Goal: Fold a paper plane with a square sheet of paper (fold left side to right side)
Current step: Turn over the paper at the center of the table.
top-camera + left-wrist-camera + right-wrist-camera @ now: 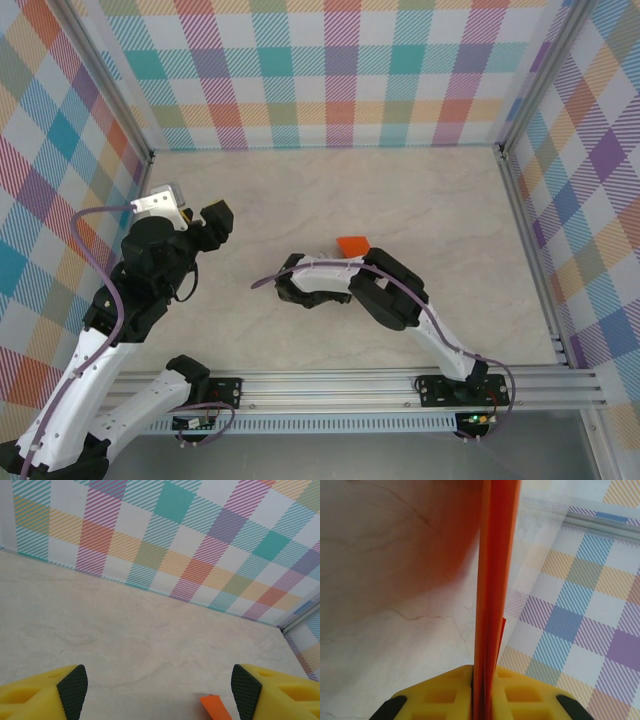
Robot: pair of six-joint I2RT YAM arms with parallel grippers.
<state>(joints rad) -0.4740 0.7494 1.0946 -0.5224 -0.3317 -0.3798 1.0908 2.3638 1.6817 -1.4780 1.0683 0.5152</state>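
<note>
Stage: folding in progress | right gripper [483, 682] is pinching creased paper [496, 580] near table [300, 190] middle | left gripper [159, 690] is hanging wide, empty | next: probably laying paper flat, left gripper pressing crease.

Near the middle of the table [420, 190], your right gripper [482, 680] clamps the folded paper [352, 244], which stands on edge in its grip. Your left gripper [215, 216] hangs well apart to the left, jaws spread, with the paper ahead to its right.

A pale marbled tabletop [330, 190] (faintly veined) sits within plaid walls [330, 70] and aluminium rails [350, 385].
</note>
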